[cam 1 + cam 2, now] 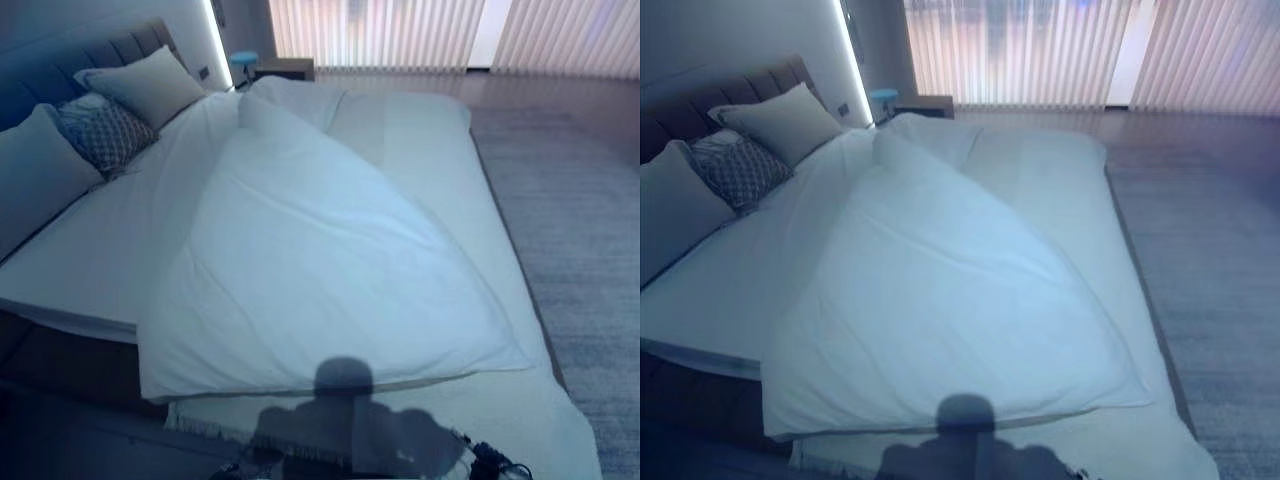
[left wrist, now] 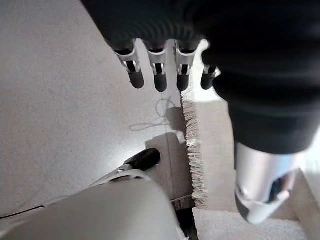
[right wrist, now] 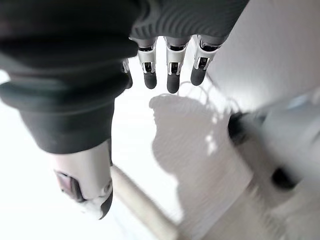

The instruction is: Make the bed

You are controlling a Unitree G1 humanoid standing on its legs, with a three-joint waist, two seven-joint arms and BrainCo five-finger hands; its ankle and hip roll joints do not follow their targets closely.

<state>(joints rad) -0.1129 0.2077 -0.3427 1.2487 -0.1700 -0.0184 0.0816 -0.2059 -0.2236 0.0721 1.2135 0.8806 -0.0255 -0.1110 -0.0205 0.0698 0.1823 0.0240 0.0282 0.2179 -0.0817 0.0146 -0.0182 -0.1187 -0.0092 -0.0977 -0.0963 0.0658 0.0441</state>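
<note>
A wide bed (image 1: 430,150) lies before me, its headboard (image 1: 60,60) to the left. A white duvet (image 1: 320,270) is spread at a slant across it. The far right corner of the duvet is folded back, baring the sheet there. Two plain pillows (image 1: 150,85) and a patterned one (image 1: 105,135) lean at the headboard. A pale fringed blanket (image 1: 500,410) covers the near edge. My left hand (image 2: 159,70) hangs open over the floor beside the blanket's fringe (image 2: 192,145). My right hand (image 3: 173,75) hangs open above white cloth and holds nothing.
A dark nightstand (image 1: 285,68) and a small blue object (image 1: 243,60) stand beyond the bed's far corner. Vertical blinds (image 1: 400,30) line the back wall. A grey rug (image 1: 580,230) runs along the bed's right side.
</note>
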